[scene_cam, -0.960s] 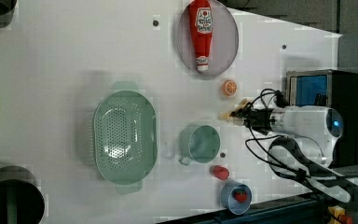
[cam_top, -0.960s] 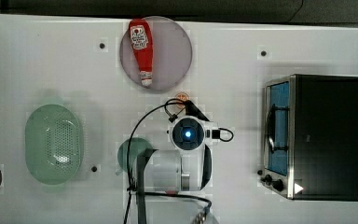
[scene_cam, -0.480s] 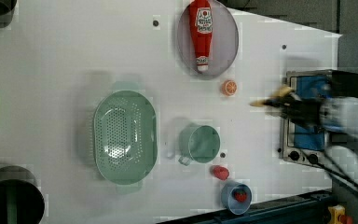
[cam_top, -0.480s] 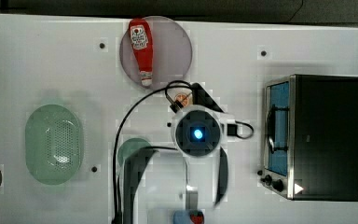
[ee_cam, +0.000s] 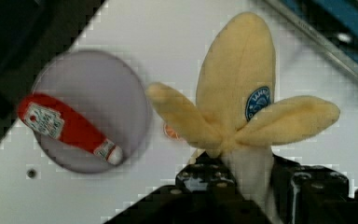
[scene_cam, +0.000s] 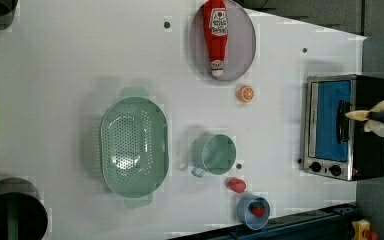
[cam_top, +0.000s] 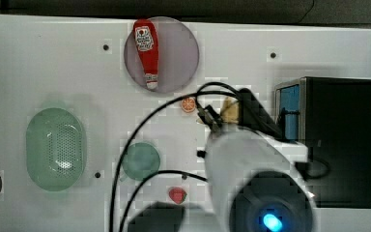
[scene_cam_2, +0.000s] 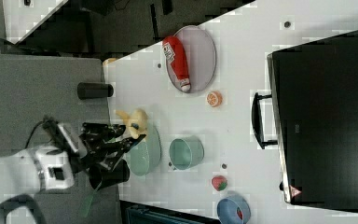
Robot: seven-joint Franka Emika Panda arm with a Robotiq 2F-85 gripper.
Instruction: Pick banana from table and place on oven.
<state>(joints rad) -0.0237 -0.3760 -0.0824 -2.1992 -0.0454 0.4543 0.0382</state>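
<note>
Gripper [ee_cam: 242,186] clamped on the white lower end of the banana [ee_cam: 237,107], a plush one with yellow peel flaps spread and a blue sticker; banana held in the air, off the table [ee_cam: 121,196]; in the right view the banana [scene_cam_2: 133,120] sits at the tips of the black fingers [scene_cam_2: 121,133], at about nine o'clock from the orange slice [scene_cam_2: 214,99]; in the left view the banana [scene_cam: 380,110] hangs over the oven [scene_cam: 345,127], toward its three o'clock side; in the top view the banana [cam_top: 229,108] lies between the orange slice and the oven's glass door; ketchup bottle [cam_top: 146,50] lies on the round grey plate [cam_top: 183,53] at eleven o'clock from the slice; green cup [cam_top: 140,161] and colander [cam_top: 55,147] stand well apart from the oven.
</note>
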